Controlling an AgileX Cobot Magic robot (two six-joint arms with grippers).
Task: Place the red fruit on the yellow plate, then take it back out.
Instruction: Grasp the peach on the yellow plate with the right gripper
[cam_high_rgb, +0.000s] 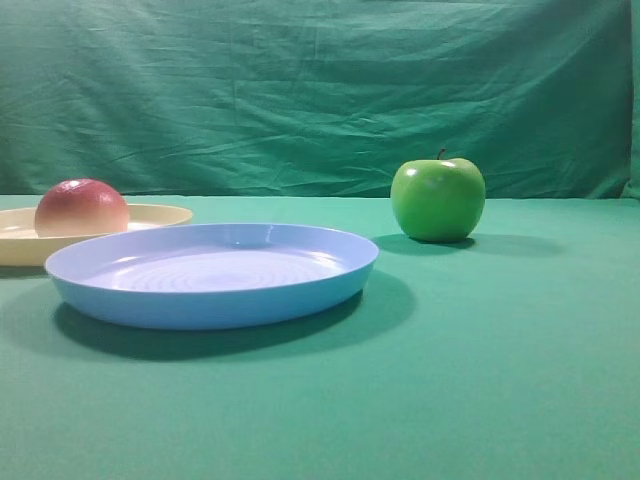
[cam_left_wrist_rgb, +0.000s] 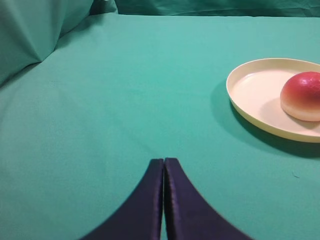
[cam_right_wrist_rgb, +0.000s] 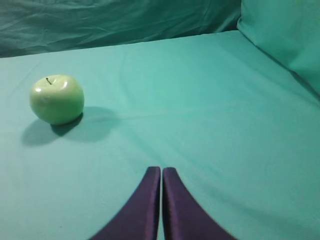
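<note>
The red fruit (cam_high_rgb: 82, 207) rests on the yellow plate (cam_high_rgb: 160, 214) at the far left of the exterior high view. In the left wrist view the red fruit (cam_left_wrist_rgb: 302, 96) sits on the right part of the yellow plate (cam_left_wrist_rgb: 255, 90), far up and right of my left gripper (cam_left_wrist_rgb: 164, 161). That gripper is shut and holds nothing, hovering over bare green cloth. My right gripper (cam_right_wrist_rgb: 161, 169) is shut and holds nothing too, above the cloth. Neither gripper shows in the exterior high view.
A light blue plate (cam_high_rgb: 212, 272) lies in front of the yellow one. A shiny green apple (cam_high_rgb: 438, 198) with a stem stands on the cloth to the right; in the right wrist view the green apple (cam_right_wrist_rgb: 56, 99) is up and left of the gripper. Green cloth backdrop behind.
</note>
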